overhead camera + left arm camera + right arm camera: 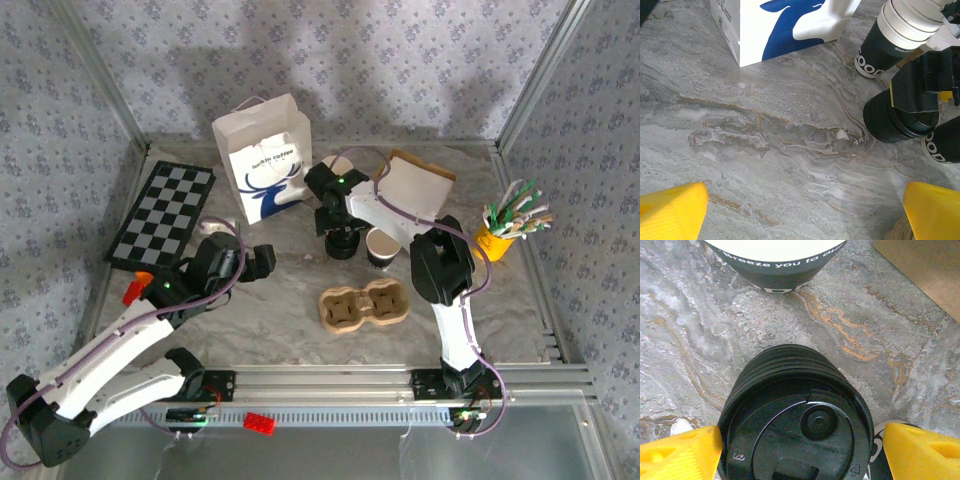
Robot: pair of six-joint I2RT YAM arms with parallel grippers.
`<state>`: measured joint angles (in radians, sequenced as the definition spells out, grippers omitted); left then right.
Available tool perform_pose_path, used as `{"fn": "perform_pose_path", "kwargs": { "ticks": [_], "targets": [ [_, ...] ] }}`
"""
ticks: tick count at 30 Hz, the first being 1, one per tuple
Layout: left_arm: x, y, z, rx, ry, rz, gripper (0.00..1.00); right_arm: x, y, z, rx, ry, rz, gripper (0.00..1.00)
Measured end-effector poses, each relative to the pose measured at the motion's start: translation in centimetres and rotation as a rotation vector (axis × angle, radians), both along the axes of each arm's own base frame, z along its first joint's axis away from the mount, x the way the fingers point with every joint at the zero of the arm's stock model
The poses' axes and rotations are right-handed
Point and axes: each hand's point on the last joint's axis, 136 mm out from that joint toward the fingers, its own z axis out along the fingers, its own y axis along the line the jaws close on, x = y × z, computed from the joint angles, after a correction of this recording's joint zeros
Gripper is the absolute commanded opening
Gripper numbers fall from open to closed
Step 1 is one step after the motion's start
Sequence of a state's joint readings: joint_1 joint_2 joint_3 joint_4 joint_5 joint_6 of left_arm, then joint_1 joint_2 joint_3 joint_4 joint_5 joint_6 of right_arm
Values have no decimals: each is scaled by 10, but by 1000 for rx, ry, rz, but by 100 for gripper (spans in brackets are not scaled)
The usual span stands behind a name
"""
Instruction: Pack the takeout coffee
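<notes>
checkerboard (163,212) — flat on table (270,300) | yellow cup of sticks (497,240) — well to checkerboard's right, across table

A stack of black cup (343,243) lids stands mid-table, an open cup (381,246) just beside it; the cardboard carrier (364,305) lies flat nearby, the white paper bag (265,160) upright behind.

tabletop (270,295): grey marbled | on it: paper bag (265,165), checkerboard (163,213), cardboard cup carrier (363,305), stack of black lids (343,243), open cup (382,247), yellow stirrer holder (492,242)
</notes>
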<state>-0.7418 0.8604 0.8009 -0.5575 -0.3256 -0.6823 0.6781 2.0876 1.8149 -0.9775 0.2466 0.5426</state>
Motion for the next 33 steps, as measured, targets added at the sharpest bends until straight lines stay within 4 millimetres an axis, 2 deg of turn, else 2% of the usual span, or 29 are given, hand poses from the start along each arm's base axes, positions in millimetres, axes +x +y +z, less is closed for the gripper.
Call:
{"fn": "perform_pose_path", "kwargs": {
  "ticks": [14, 23, 33],
  "targets": [
    [0, 0, 0, 0, 0, 0, 100, -3, 3, -7, 17, 30, 5, 75],
    [0, 0, 0, -1, 2, -3, 100, -3, 4, -4, 19, 28, 7, 75],
    [-1, -2, -1, -7, 7, -10, 100, -4, 3, 33, 68, -32, 8, 75]
  ]
}}
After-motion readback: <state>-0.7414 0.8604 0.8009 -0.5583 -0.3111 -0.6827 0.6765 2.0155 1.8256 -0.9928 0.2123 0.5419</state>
